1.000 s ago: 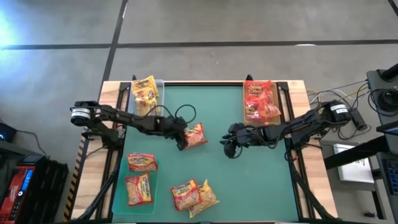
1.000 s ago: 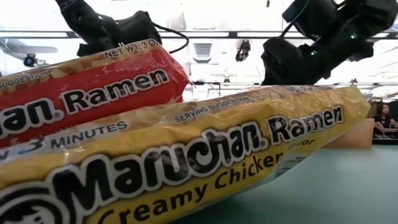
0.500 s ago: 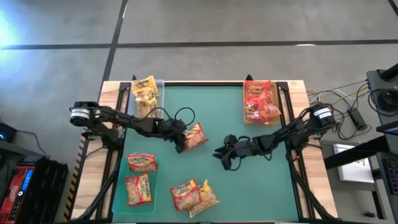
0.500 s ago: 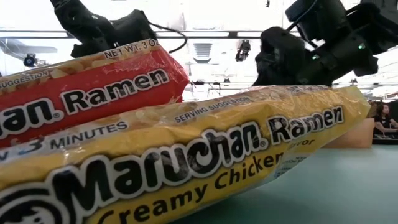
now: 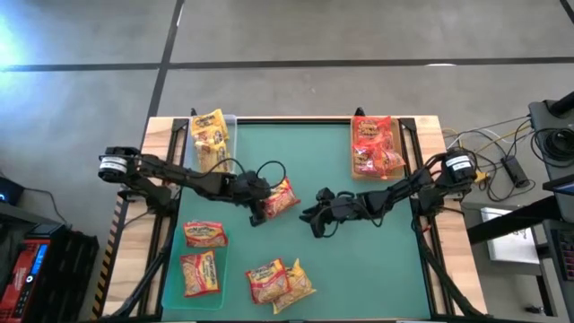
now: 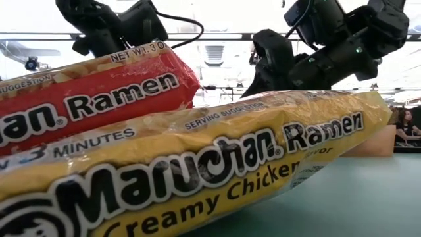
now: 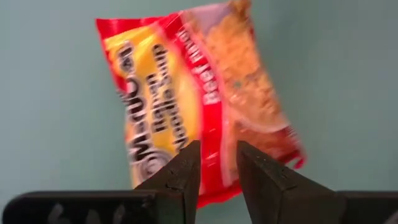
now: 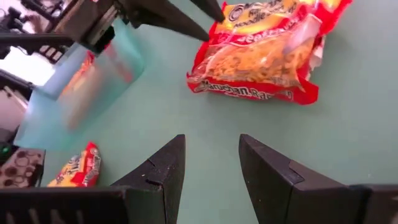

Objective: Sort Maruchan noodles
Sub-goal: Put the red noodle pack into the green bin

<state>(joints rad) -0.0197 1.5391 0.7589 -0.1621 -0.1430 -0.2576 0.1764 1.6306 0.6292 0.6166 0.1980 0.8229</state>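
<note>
A red-orange and yellow Maruchan noodle packet (image 5: 282, 197) (image 7: 205, 81) lies mid-table on the green mat (image 5: 377, 260). My left gripper (image 5: 259, 211) (image 7: 217, 171) is at its left end, part open just above it. My right gripper (image 5: 316, 221) (image 8: 211, 168) hovers open over the mat just right of that packet (image 8: 255, 56), holding nothing. Two more packets, red (image 6: 85, 99) and yellow (image 6: 197, 171), lie at the near edge, the red one resting partly on the yellow one. My left gripper has nothing between its two fingers (image 7: 183, 171). It comes slanting down from the table's left, along the packet. The packet lies on the mat.
A clear tray at the far left (image 5: 229, 121) holds yellow packets (image 5: 208, 135). A tan tray at the far right (image 5: 395, 126) holds red ones (image 5: 375, 148). A green tray near left (image 5: 175, 287) holds two packets (image 5: 201, 256). Free mat lies to the near right.
My right gripper has gone toward the table's left and down, closing in on the middle packet, its fingers still open. My left gripper has rolled a little at the packet's end.
</note>
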